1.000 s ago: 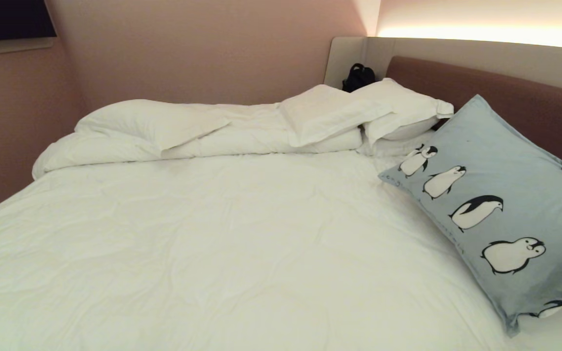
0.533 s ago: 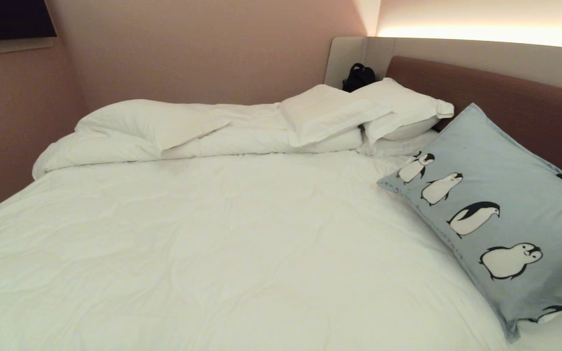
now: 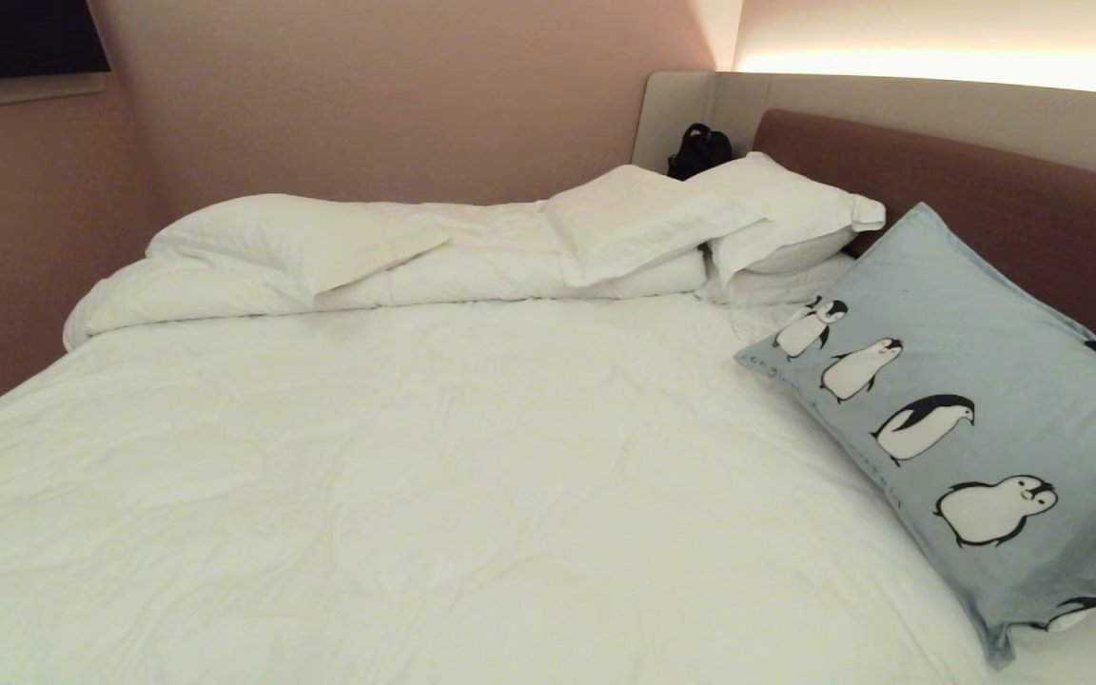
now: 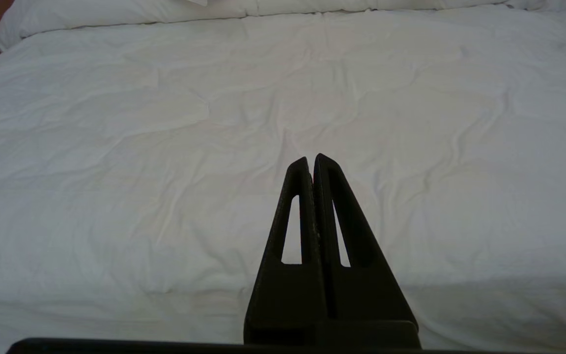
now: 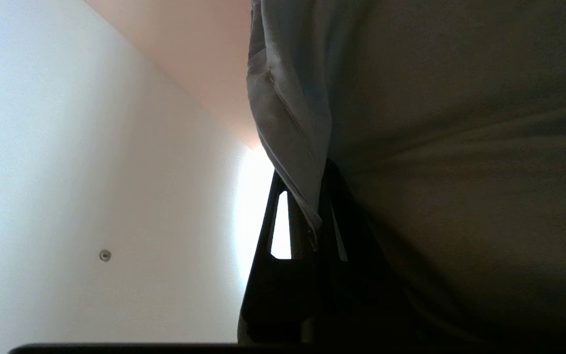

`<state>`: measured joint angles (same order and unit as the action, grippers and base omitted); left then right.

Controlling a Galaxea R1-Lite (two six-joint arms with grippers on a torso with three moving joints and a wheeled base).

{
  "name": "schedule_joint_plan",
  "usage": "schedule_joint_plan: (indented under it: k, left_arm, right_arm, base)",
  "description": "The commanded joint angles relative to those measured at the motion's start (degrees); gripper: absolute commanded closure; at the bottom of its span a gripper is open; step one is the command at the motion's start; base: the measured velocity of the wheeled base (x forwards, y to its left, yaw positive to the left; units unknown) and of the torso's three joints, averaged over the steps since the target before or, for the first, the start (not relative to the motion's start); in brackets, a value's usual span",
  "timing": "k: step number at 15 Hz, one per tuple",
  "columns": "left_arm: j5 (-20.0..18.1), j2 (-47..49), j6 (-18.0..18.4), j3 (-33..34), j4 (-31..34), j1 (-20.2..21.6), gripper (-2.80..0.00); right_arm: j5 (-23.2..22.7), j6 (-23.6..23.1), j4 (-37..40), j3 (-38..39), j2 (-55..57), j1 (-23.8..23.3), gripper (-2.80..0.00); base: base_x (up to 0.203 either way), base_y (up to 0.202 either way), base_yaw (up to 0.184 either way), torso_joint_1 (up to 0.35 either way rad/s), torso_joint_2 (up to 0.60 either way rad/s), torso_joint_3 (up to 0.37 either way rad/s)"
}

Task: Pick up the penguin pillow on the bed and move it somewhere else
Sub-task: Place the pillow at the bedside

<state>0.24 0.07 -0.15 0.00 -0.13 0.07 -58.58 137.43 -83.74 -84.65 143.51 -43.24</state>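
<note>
On the right side of the bed: one penguin pillow, tilted up against the brown headboard, four whole penguins showing and a fifth partly hidden at its lower corner. One right gripper, clamped on the pillow's seamed edge. One left gripper, fingers together, hovering over the bare duvet, holding nothing. Two white pillows stacked near the headboard; one more farther left. One black bag in the corner.
</note>
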Motion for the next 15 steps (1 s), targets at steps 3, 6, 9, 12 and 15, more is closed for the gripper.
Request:
schedule_joint_plan:
  k: [3,6,9,12,15]
  left_arm:
    - [0.02,0.01,-0.03,0.0,-0.04,0.01,0.0]
    - [0.02,0.01,-0.03,0.0,-0.04,0.01,0.0]
    - [0.1,0.01,-0.03,0.0,-0.04,0.01,0.0]
    - [0.02,0.01,-0.03,0.0,-0.04,0.01,0.0]
    - [0.02,0.01,-0.03,0.0,-0.04,0.01,0.0]
  right_arm:
    - [-0.38,0.65,-0.46,-0.15,0.18,0.0,-2.8]
    - [-1.03,0.74,-0.46,-0.34,0.36,-0.09,-2.8]
    - [-1.64,0.74,-0.6,-0.42,-0.69,-0.09,-2.8]
    - [-4.08,0.74,-0.7,-1.07,-6.0,-0.23,-2.8]
    - [-6.46,0.74,-0.7,-1.84,-14.44,-0.93,-2.8]
  base:
    - [0.0,0.0,0.0,0.0,0.0,0.0]
    - [0.0,0.0,0.0,0.0,0.0,0.0]
    - [0.0,0.0,0.0,0.0,0.0,0.0]
    - [0.0,0.0,0.0,0.0,0.0,0.0]
    - [0.0,0.0,0.0,0.0,0.0,0.0]
